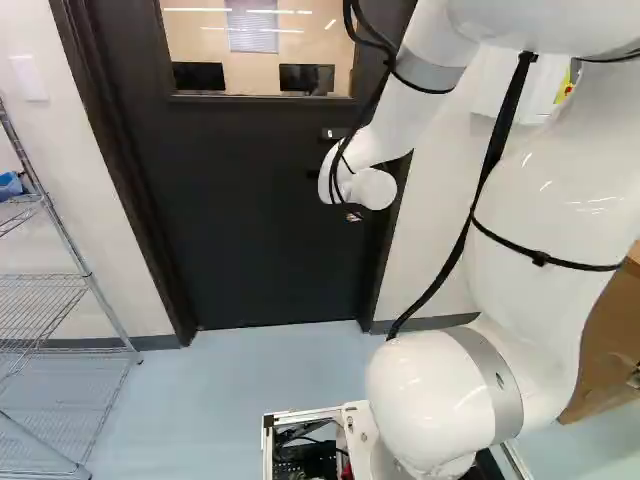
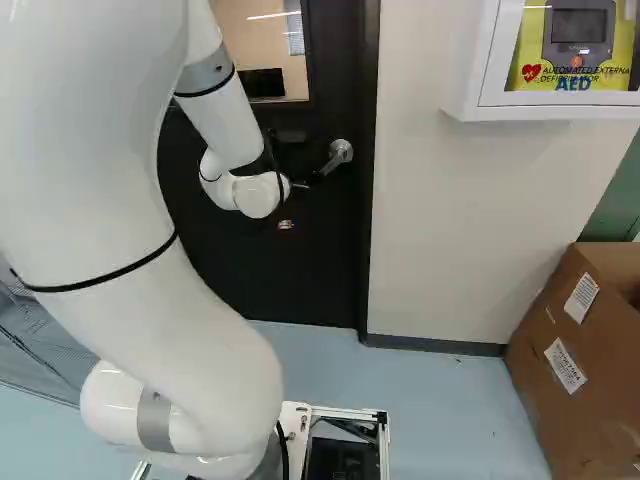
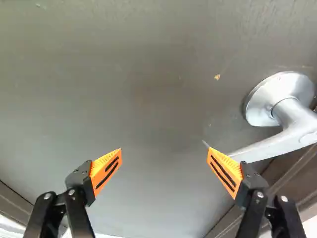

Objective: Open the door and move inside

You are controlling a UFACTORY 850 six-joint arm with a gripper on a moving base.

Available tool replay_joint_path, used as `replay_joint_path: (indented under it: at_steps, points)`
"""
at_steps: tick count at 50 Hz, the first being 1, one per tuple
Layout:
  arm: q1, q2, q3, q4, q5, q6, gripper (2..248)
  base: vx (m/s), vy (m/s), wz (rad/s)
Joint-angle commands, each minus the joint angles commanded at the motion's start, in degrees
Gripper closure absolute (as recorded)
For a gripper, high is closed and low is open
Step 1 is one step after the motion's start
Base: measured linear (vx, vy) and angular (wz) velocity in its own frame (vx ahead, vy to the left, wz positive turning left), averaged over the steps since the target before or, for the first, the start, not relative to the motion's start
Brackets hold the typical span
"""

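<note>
Evidently the black door [image 1: 250, 230] is still to be opened, sitting shut in its dark frame [image 2: 369, 230]. Its silver lever handle [image 3: 294, 131] sits near the latch-side edge, and the claw [image 3: 165, 149] is probably held beside it to press it down. The claw stands wide open, nothing between its fingers; one is right by the lever's free end, though whether they touch I can't tell.
</note>
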Motion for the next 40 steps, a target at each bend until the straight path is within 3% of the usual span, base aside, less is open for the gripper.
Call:
replay_joint_path:
  at_steps: [25, 40]
  points:
    - [0.0, -2.34, 0.1, 0.0, 0.0, 0.0, 3, 0.0, 0.0, 0.0]
    - [-0.54, 2.02, 3.77, 0.0, 0.0, 0.0, 3, 0.0, 0.0, 0.0]
